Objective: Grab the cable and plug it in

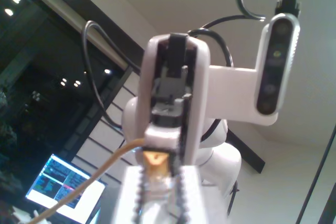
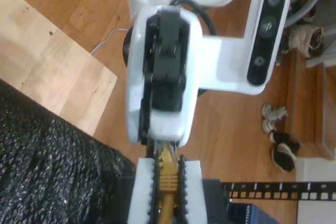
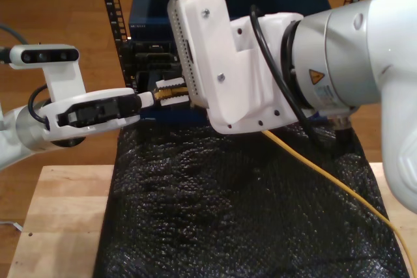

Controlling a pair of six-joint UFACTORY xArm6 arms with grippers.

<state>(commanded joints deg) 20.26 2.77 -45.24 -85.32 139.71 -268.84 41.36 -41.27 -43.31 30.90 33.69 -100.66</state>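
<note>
The yellow-orange cable [image 3: 326,177] runs from under my second gripper [image 3: 161,91], on the big arm at the exterior view's right, across the mat to that view's lower right. In the second wrist view my second gripper [image 2: 168,167] is shut on the cable's yellow boot [image 2: 168,179], plug end pointing at my first gripper [image 2: 167,146]. My first gripper [image 3: 148,99] comes in from the exterior view's left, tip to tip with the second. Its toothed fingers [image 1: 131,192] are shut on the plug end [image 1: 155,163]. The cable [image 1: 79,187] trails off beside them.
A black foam mat [image 3: 228,206] covers a light wooden table [image 3: 58,213]. Behind the grippers stands a rack [image 3: 107,4] holding a blue box [image 3: 228,4] and a dark unit with ports [image 3: 153,56]. Shoes [image 2: 278,135] lie on the floor. A lit monitor [image 1: 58,187] is in the background.
</note>
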